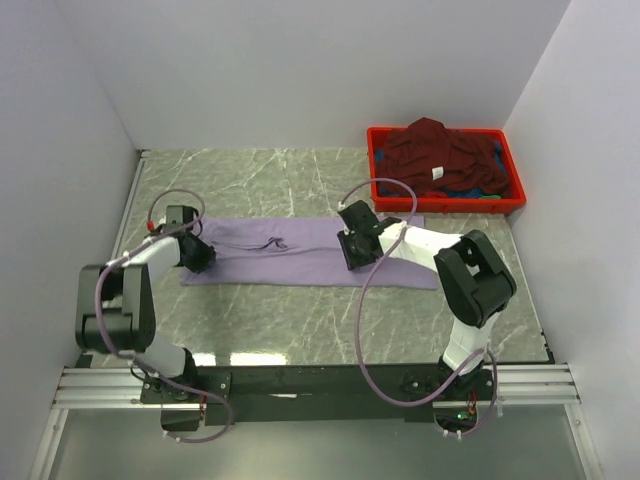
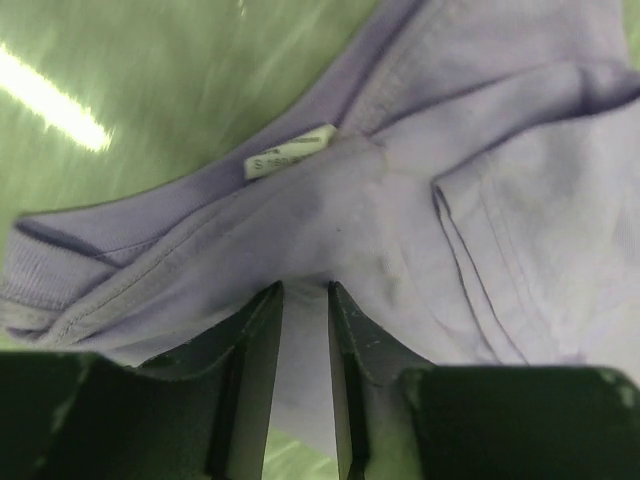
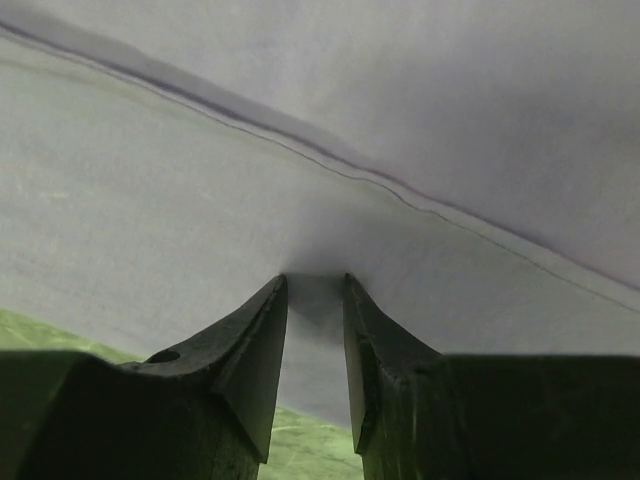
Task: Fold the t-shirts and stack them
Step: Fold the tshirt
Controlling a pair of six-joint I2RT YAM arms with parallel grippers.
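Between both tools' fingers lies the lavender t-shirt [image 1: 300, 252].

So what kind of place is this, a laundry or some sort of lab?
Most likely a robot test bench, not a laundry: plain white walls box in a green marble-patterned tabletop, two robot arms are bolted to its near edge, and a lavender cloth t-shirt lies flat beside a red plastic crate of dark shirts.

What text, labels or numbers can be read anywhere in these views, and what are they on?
None can be read for certain.
White neck tag on the lavender t-shirt: printed line, too blurred to read.
Small white label on the maroon t-shirt in the red crate: too small to read.
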